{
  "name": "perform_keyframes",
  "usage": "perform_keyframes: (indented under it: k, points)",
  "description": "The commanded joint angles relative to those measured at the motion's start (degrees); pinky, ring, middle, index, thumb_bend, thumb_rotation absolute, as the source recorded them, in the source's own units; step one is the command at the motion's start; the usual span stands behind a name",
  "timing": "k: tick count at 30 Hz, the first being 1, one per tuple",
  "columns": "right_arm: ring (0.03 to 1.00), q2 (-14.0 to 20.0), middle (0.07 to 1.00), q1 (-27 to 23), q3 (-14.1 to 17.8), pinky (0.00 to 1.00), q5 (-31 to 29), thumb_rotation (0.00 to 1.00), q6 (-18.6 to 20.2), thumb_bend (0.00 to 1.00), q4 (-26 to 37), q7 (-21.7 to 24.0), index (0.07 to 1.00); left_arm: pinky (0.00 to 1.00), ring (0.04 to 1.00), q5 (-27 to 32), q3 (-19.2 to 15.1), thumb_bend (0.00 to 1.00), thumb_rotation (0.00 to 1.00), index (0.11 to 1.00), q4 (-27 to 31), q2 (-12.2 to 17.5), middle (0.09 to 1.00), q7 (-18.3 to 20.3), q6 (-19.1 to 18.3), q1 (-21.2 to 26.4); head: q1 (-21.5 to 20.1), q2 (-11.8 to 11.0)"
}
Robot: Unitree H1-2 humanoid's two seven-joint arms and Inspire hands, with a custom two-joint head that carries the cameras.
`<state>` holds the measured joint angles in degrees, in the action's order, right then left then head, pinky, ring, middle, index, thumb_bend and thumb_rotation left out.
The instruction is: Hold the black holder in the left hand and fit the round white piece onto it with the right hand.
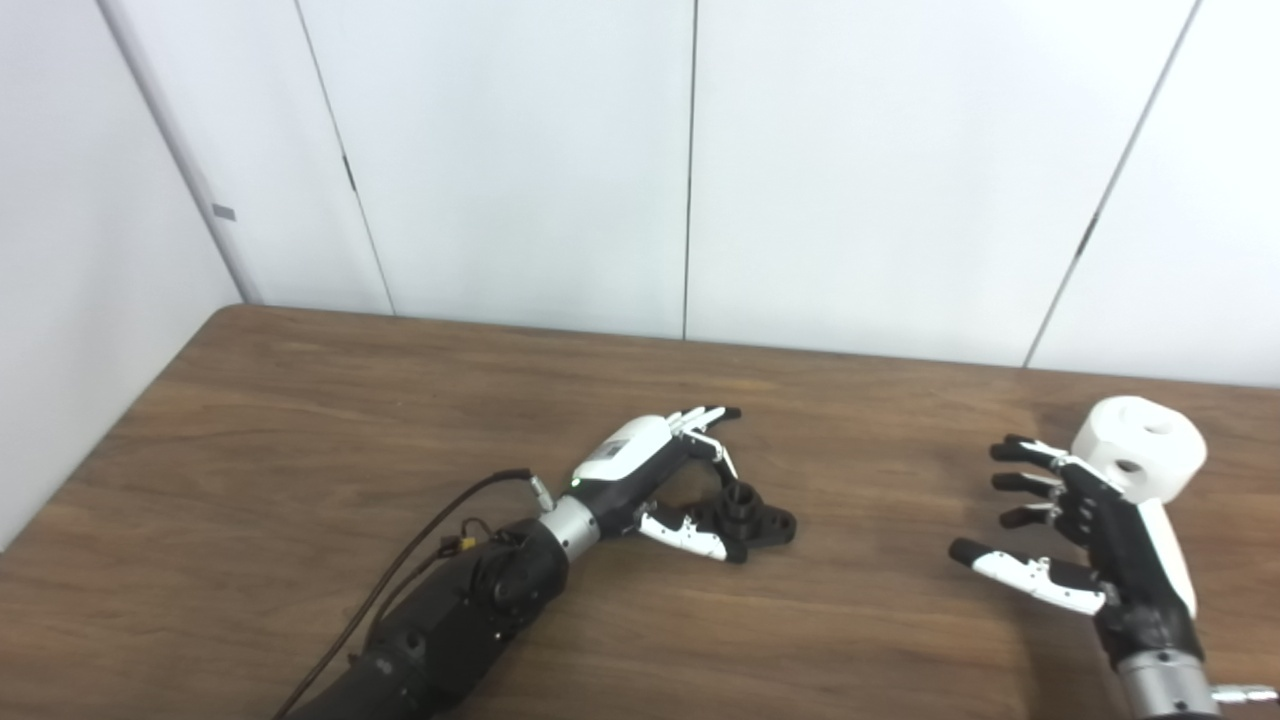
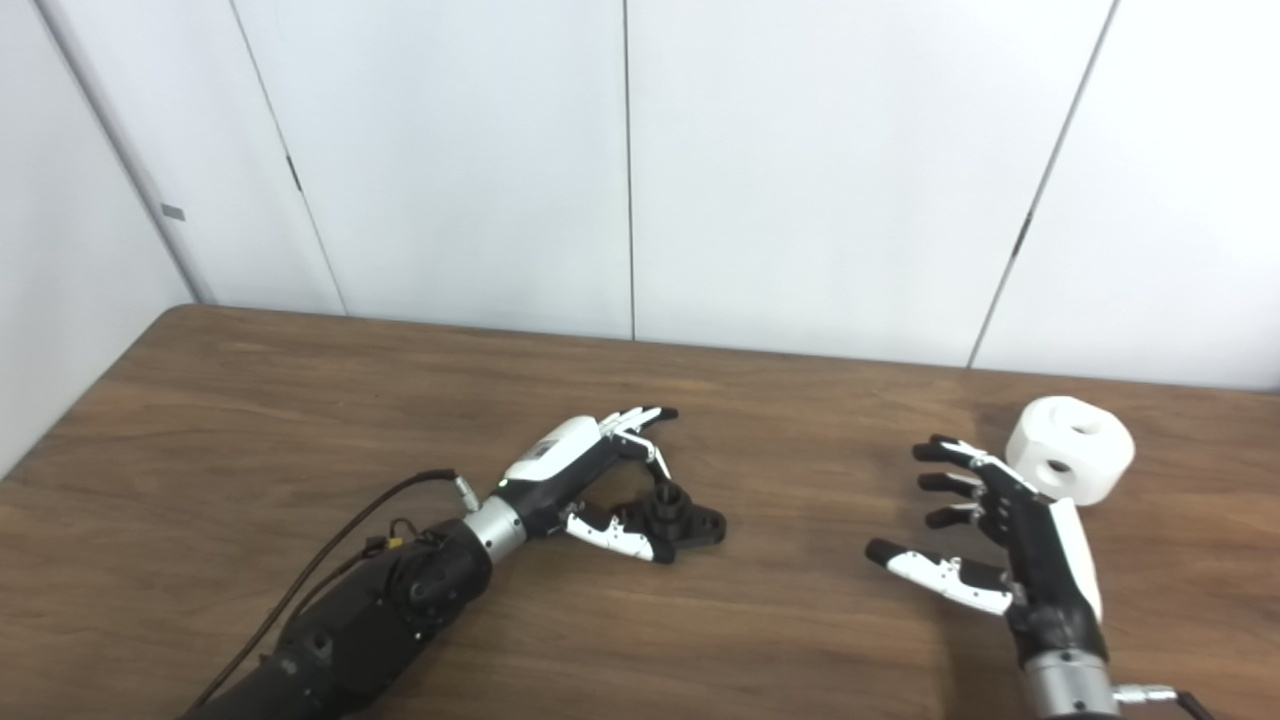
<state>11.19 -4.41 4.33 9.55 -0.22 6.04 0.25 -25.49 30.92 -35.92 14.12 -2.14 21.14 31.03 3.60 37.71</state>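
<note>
Our left hand (image 1: 655, 470) cups the black holder (image 1: 755, 515) on the table (image 2: 250, 420), fingers not yet clearly closed. Our right hand (image 2: 1010, 545), partly open and empty, sits just left of the round white piece (image 2: 1070, 450). Next we judge: grip the holder, then reach right.

Bare table (image 1: 880, 520) between black holder (image 1: 762, 520) and right hand (image 1: 1090, 530); nothing blocks passage.

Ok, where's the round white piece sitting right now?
The round white piece rests on the table at the far right, just beyond the open right hand, untouched and well away from the black holder.
</note>
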Motion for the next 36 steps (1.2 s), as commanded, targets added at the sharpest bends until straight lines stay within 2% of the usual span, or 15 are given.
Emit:
perform_keyframes:
  k: [1, 3, 9, 12, 13, 14, 15, 17, 19, 20, 22, 24, 28, 31, 36]
  points:
    - [0.705, 0.5, 0.836, -1.6, 0.0, 0.54, 0.2, 0.16, -0.7, 0.71, 2.7, -0.2, 0.693, 1.0, 1.0, -4.7, 5.4, 0.52, 0.06, 0.481, -3.7, -4.3, 0.966, 5.4, -0.5, -3.9, -1.0, 0.5]
    - [0.703, 0.6, 0.838, -1.7, -0.1, 0.53, 0.3, 0.17, -0.5, 0.7, 2.9, -0.1, 0.695, 1.0, 1.0, -5.1, 5.9, 0.52, 0.06, 0.481, -3.8, -4.3, 0.969, 5.5, -1.0, -3.6, -1.0, 0.5]
    - [0.697, 0.5, 0.833, -2.6, -0.4, 0.53, 0.4, 0.17, 1.4, 0.71, 5.1, 0.1, 0.694, 1.0, 1.0, -5.2, 6.3, 0.52, 0.06, 0.481, -6.1, -4.2, 0.968, 5.2, -0.4, -2.6, -6.9, 0.7]
    - [0.699, 1.7, 0.826, -4.0, -1.1, 0.53, 2.0, 0.18, 3.2, 0.71, 8.3, 1.1, 0.693, 1.0, 1.0, -5.7, 6.7, 0.52, 0.06, 0.481, -7.9, -3.4, 0.966, 4.7, 0.7, -1.8, -15.3, -0.5]
    - [0.704, 2.2, 0.821, -4.7, -1.5, 0.54, 2.9, 0.18, 3.4, 0.71, 9.1, 1.3, 0.692, 1.0, 1.0, -5.7, 6.8, 0.52, 0.06, 0.481, -8.6, -3.1, 0.966, 4.7, 1.2, -1.5, -19.0, -1.6]
    - [0.704, 3.0, 0.811, -5.6, -2.1, 0.54, 5.4, 0.19, 3.2, 0.71, 9.3, 1.2, 0.69, 1.0, 1.0, -5.7, 6.8, 0.52, 0.06, 0.482, -9.3, -2.7, 0.966, 4.5, 1.9, -1.3, -22.4, -2.6]
    - [0.701, 3.6, 0.797, -6.2, -2.5, 0.53, 7.1, 0.19, 3.0, 0.71, 9.5, 1.0, 0.688, 1.0, 1.0, -5.6, 6.8, 0.52, 0.06, 0.482, -9.8, -2.4, 0.965, 4.4, 2.5, -1.2, -22.4, -2.6]
    - [0.712, 5.2, 0.791, -8.3, -4.1, 0.54, 13.9, 0.18, 4.2, 0.7, 9.9, 0.7, 0.693, 1.0, 1.0, -5.6, 6.8, 0.52, 0.06, 0.482, -11.3, -1.7, 0.961, 3.6, 4.1, -0.9, -27.5, -4.7]
    - [0.726, 7.2, 0.791, -10.6, -5.8, 0.57, 22.3, 0.17, 5.7, 0.7, 9.8, 0.5, 0.694, 1.0, 1.0, -4.6, 6.7, 0.52, 0.06, 0.483, -12.7, -1.2, 0.962, 3.2, 5.3, -0.7, -30.5, -6.0]
    - [0.734, 8.4, 0.795, -11.7, -6.6, 0.6, 26.3, 0.18, 6.7, 0.7, 9.7, 0.7, 0.697, 1.0, 1.0, -4.0, 6.8, 0.52, 0.06, 0.483, -13.0, -0.9, 0.959, 2.9, 5.6, -0.7, -30.5, -6.0]
    - [0.734, 10.9, 0.806, -14.7, -8.2, 0.61, 34.6, 0.21, 9.3, 0.7, 8.8, 1.9, 0.703, 1.0, 1.0, -3.0, 7.3, 0.52, 0.06, 0.482, -13.7, -0.3, 0.953, 2.5, 5.8, -0.6, -34.2, -8.4]
    - [0.746, 13.0, 0.818, -17.5, -8.7, 0.62, 39.3, 0.19, 11.3, 0.7, 7.7, 3.1, 0.702, 1.0, 1.0, -2.5, 7.6, 0.52, 0.06, 0.482, -14.2, 0.1, 0.953, 2.5, 5.8, -0.6, -35.3, -9.2]
    - [0.786, 16.5, 0.839, -22.3, -9.2, 0.63, 45.8, 0.19, 15.6, 0.72, 4.9, 7.3, 0.704, 1.0, 1.0, -1.5, 8.9, 0.52, 0.06, 0.482, -15.1, 0.9, 0.955, 2.0, 5.8, -0.4, -37.8, -11.3]
    - [0.799, 19.9, 0.852, -25.3, -9.6, 0.63, 48.9, 0.22, 17.3, 0.78, 2.0, 10.6, 0.7, 1.0, 1.0, -0.7, 10.0, 0.52, 0.06, 0.482, -15.4, 1.5, 0.956, 1.5, 5.8, -0.4, -38.2, -11.8]
    - [0.858, 24.1, 0.894, -29.0, -10.9, 0.73, 52.1, 0.29, 19.2, 0.85, -1.6, 17.4, 0.725, 1.0, 1.0, 0.2, 11.2, 0.52, 0.06, 0.482, -16.5, 2.1, 0.957, 0.9, 5.8, -0.1, -39.2, -13.1]
